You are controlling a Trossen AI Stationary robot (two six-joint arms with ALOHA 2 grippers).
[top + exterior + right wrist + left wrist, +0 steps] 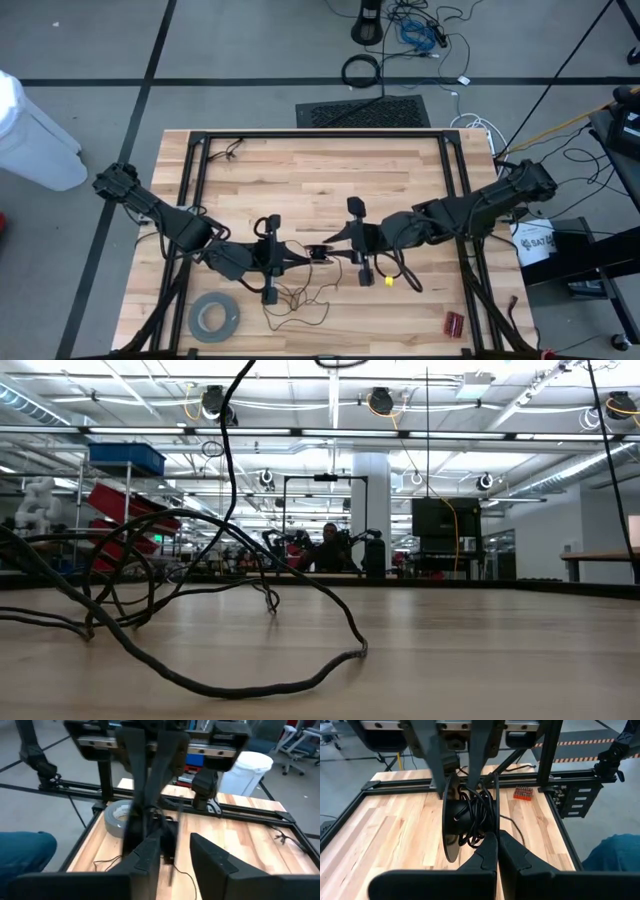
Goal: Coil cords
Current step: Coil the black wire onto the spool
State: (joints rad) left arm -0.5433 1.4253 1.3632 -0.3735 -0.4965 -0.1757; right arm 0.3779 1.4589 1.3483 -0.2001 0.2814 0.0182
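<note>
Left gripper [296, 256] is meeting the right gripper [338, 243] over mid-table, fingers pressed fully together, tips resting against the wound wire on the disc [454, 822]. In the left wrist view the disc is standing on edge between the two grippers, several turns of wire [476, 815] already bunched beside it. Pinching there looks meant to keep the turns from springing loose.

Right gripper's fingers [145, 851] are standing partly apart; the blurred dark disc [134, 827] is sitting against one of them. Whether they are actually clamping it, I cannot tell. Holding the disc upright between the arms would give a fixed core to wind around.

Loose wire [300, 303] is trailing in slack loops on the table [300, 180] just below the grippers, so coiling looks only partly done. Tape roll [214, 318] is lying near the front-left corner, red item [454, 323] near the front-right, both apart from the work.
</note>
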